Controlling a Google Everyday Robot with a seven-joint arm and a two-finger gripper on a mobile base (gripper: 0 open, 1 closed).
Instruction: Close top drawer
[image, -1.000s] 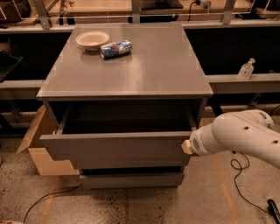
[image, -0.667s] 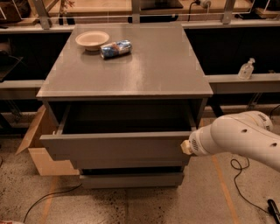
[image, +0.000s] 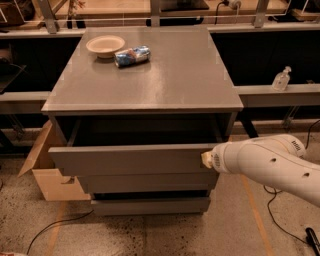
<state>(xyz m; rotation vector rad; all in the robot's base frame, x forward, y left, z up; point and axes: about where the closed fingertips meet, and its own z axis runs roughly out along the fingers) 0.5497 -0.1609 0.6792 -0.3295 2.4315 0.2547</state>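
Observation:
The top drawer (image: 130, 159) of the grey cabinet stands pulled out, its flat handleless front facing me and its dark inside showing behind it. My gripper (image: 205, 160) is at the end of the white arm (image: 270, 162), which comes in from the right. It sits against the right end of the drawer's front panel. The arm's wrist hides most of the gripper.
Two shorter drawer fronts (image: 147, 182) sit below. On the cabinet top (image: 165, 75) lie a white bowl (image: 105, 46) and a blue and silver can. A cardboard box (image: 47, 172) stands left of the cabinet. A bottle (image: 281, 79) is on the right shelf. Cables lie on the floor.

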